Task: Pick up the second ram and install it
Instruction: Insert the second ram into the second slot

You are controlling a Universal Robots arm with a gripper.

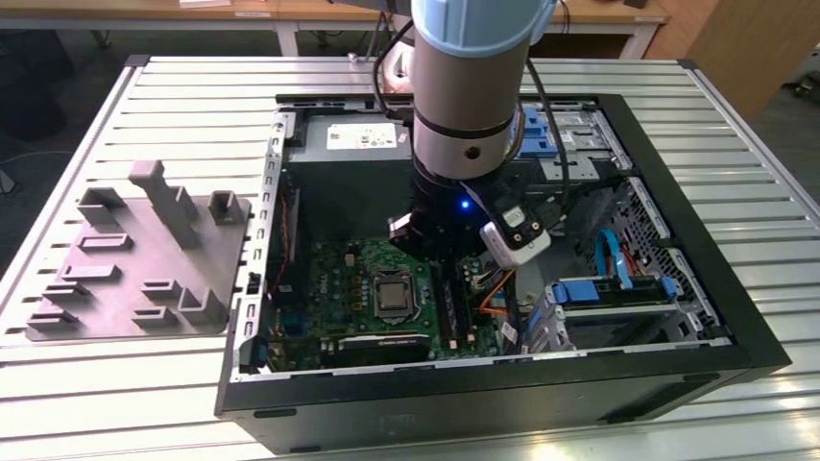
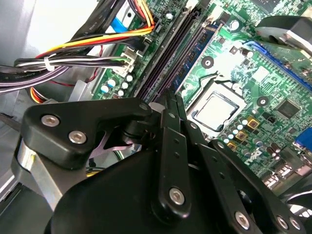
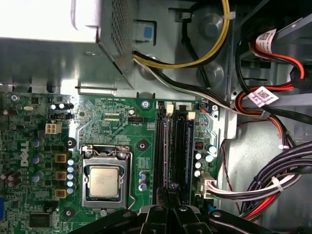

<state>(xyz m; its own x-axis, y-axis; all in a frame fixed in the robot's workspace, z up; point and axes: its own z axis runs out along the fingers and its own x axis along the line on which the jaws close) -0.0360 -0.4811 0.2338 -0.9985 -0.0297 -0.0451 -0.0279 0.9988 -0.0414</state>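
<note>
In the first wrist view, the processor (image 3: 104,181) sits off to one side of the fingers of your gripper (image 3: 168,196). Those fingers are drawn almost together and seem to pinch the second ram (image 3: 167,146), a thin dark bar seen edge-on with a purplish sheen. Its long axis runs straight ahead of the fingertips, along the black slots (image 3: 178,146). Bundled cables (image 3: 273,187) lie on the fingers' other side.

Slatted metal worktop (image 1: 154,86) carrying two things here. The open black computer case (image 1: 487,403) lies on its side on the slats. Just beside the case, toward the exterior view's left, the grey moulded fixture plate (image 1: 129,279) lies flat.
</note>
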